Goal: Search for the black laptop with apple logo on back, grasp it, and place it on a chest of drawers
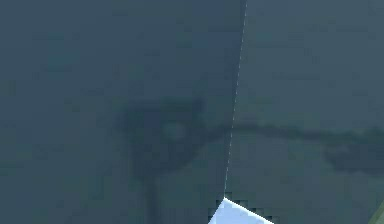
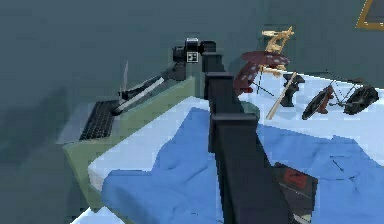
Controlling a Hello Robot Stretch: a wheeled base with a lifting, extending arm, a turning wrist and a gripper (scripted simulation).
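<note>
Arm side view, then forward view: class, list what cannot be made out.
1. Arm side view: whether the jaws hold anything; a grey open laptop is by them.
2. Arm side view: gold-edged frame, cut off by the top corner.
3. Forward view: pale flat corner, cut by the bottom edge.

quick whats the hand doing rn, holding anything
hand: open or closed cannot be told, nor whether it holds anything; a laptop is right at its far end.
</note>
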